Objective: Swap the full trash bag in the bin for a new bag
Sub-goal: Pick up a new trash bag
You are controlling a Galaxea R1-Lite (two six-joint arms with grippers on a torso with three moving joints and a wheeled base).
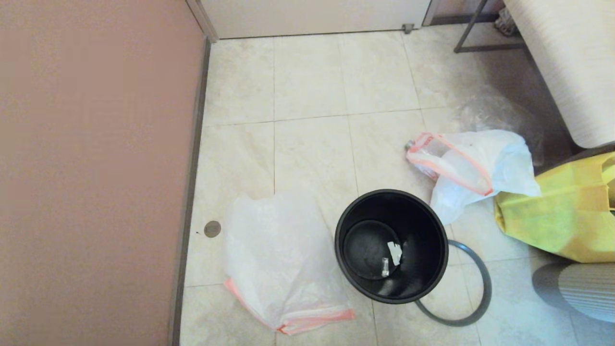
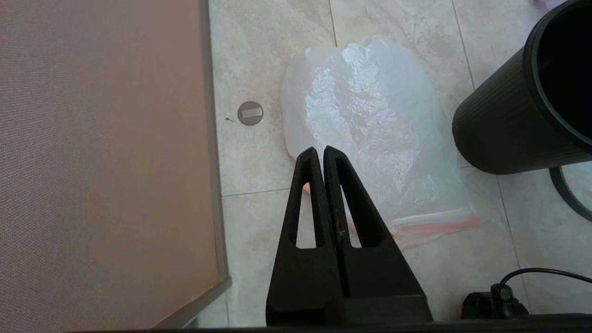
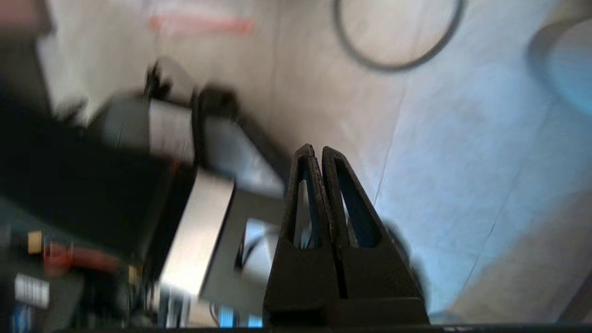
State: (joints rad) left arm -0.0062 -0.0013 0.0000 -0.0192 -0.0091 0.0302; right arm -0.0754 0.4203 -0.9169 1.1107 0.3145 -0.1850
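Left pincer [image 2: 320, 150] hangs above the tiled floor [image 1: 312, 81] with its black fingers pressed together on nothing, its tips over the near edge of the new bag [image 2: 370, 134], a thin translucent white plastic bag with a pink-orange hem lying flat on the tiles. Right pincer [image 3: 318, 149] is likewise pressed together and empty, pointed at the floor near the robot's own base.

In the head view the bin [image 1: 391, 245], a small round black plastic pail, stands upright and unlined between the two bags. Its grey hoop [image 1: 473, 293] lies on the floor, partly under it. The full trash bag [image 1: 473, 166], lumpy translucent white with a pink-orange drawstring hem, lies just beyond the bin, beside a yellow fabric bag [image 1: 567, 211].
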